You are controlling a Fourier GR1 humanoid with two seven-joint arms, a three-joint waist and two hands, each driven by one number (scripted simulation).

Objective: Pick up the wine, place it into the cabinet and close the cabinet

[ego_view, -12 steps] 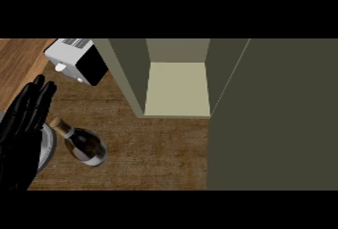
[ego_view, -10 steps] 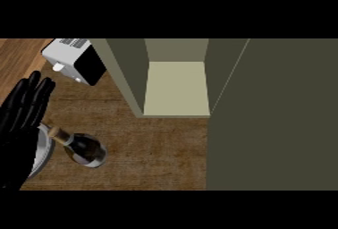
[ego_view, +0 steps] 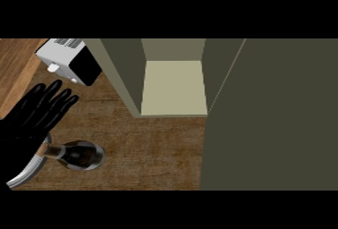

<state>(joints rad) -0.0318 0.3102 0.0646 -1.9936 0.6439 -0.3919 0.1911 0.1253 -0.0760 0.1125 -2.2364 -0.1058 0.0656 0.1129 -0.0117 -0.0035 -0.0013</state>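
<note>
**Wine turned beside the left hand; cabinet open and waiting**

Cabinet (ego_view: 173,91): seen from above, open, with a pale shelf floor bare in the middle. A broad dark panel, taken for the open door (ego_view: 277,116), fills the right side of the view. No change is noted here against the pictures half a second back.

Counter (ego_view: 152,147): brown, wood-grained, running under the cabinet front. A lighter wooden strip is seen at the far left edge.

Left hand (ego_view: 36,117): black, fingers straight and spread wide, nothing held. It has shifted slightly right and its fingertips now point up the view toward the toaster. It is just beside the bottle, at its left; contact cannot be told.

Toaster (ego_view: 69,61): white with a dark face, upper left, unmoved.

Plate (ego_view: 27,172): only a grey rim is seen, lower left, largely hidden by the hand.

Wine (ego_view: 80,154): earlier the bottle was seen leaning, its length showing; now its neck points more to the left, so it is judged to have been turned. It is on the counter at the plate's right edge, well apart from the cabinet.

Meaning for the task: the bottle is not yet gripped. Judged early; grasp, placement and closing are all outstanding.

Right hand: not seen.
</note>
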